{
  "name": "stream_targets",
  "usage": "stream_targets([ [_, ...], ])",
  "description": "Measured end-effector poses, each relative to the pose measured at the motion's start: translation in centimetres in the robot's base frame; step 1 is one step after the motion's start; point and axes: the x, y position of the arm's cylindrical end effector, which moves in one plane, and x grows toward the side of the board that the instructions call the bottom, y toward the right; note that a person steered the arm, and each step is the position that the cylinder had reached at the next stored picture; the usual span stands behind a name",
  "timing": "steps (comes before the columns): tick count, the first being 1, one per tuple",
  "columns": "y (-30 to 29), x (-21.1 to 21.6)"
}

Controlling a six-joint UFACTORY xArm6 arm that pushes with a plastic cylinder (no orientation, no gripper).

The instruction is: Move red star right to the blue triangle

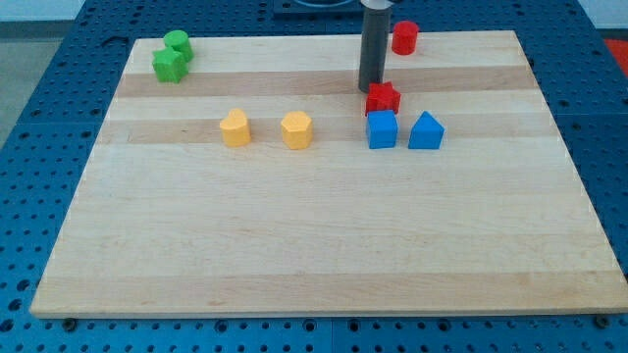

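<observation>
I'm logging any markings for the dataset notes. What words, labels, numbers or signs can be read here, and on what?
None: no readable text, number or sign on the light wooden board, the red star block, the blue triangle block, the other blocks, or my tip.

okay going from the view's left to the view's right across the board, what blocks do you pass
Green blocks → yellow heart-like block → yellow hexagon → blue cube → blue triangle. Red star, red cylinder and my tip overlap the cube's span, so they're left out.
</observation>
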Motion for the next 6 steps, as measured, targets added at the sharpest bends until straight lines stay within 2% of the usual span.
stream_targets([
  [2,-2.7,1.2],
  [3,-0.9,2.0],
  [6,9.8,2.0],
])
